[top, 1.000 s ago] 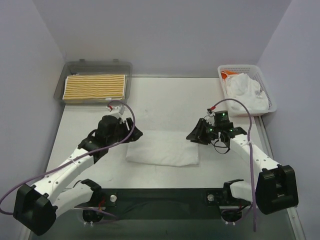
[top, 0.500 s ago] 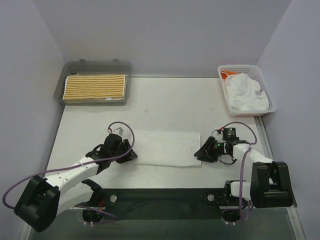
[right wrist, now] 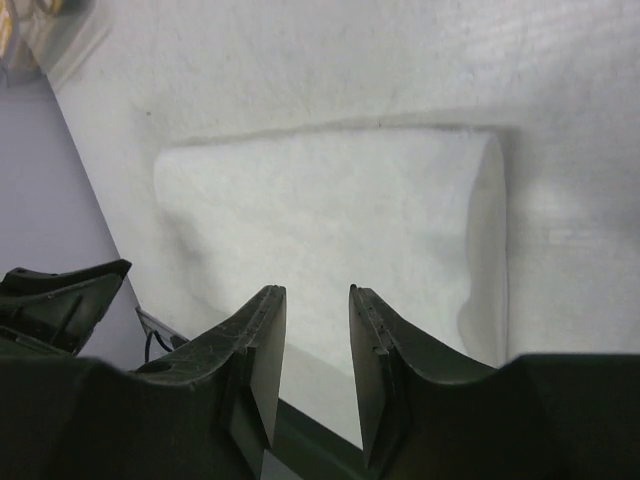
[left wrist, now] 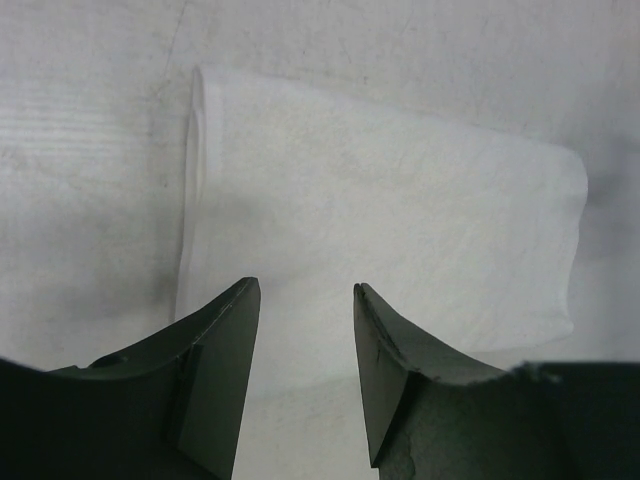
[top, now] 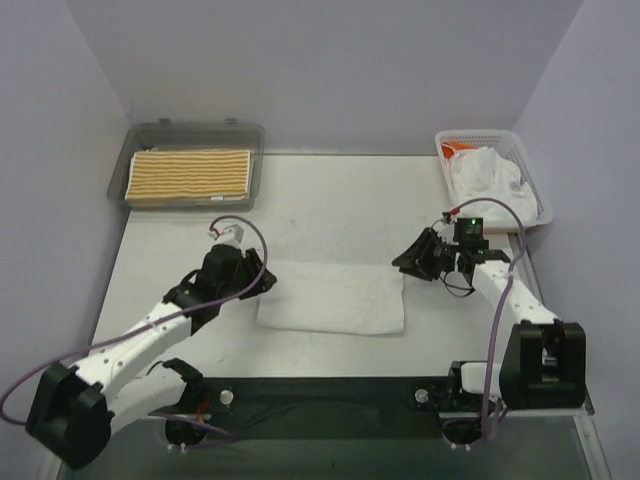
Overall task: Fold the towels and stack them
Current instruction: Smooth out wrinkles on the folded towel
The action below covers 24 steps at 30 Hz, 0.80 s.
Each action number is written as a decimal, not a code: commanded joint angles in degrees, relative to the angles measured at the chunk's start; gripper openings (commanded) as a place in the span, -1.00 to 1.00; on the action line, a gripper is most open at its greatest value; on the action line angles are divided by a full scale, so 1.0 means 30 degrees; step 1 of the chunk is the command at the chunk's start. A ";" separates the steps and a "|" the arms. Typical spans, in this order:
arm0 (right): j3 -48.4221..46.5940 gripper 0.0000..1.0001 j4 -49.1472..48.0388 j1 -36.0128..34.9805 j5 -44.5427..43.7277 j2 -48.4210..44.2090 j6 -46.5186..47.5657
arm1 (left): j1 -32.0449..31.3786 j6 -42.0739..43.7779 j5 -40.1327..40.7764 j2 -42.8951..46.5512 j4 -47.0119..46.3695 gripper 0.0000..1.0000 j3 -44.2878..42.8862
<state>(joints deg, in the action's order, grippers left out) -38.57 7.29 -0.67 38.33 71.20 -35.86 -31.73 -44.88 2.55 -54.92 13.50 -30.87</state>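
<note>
A plain white towel (top: 333,297) lies folded flat on the table between my two arms; it also fills the left wrist view (left wrist: 380,220) and the right wrist view (right wrist: 330,210). My left gripper (top: 262,280) hovers at its left edge, open, with nothing between the fingers (left wrist: 305,290). My right gripper (top: 404,262) hangs just off the towel's upper right corner, also open and empty (right wrist: 318,295). A yellow-and-white striped towel (top: 190,176) rests folded in the tray at the back left. A crumpled white towel (top: 490,185) sits in the basket at the back right.
The clear grey tray (top: 192,135) stands at the table's back left corner. The white mesh basket (top: 535,195) stands at the back right, with something orange (top: 456,149) at its far end. A dark strip (top: 330,395) with both arm bases runs along the near edge.
Both grippers stayed close to the white towel; the towel now lies folded. The right gripper has swung back up to the towel's right corner.
</note>
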 commanded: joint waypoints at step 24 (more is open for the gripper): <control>-0.8408 -0.44 0.2753 -0.0069 -0.6620 0.9233 0.2633 | -0.1172 -0.2092 0.0727 -0.4114 -0.4541 0.18 0.0187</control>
<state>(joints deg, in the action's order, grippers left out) -59.53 9.28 -0.47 26.52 102.52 -32.40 -34.20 -52.31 1.50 -73.84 -5.10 -27.57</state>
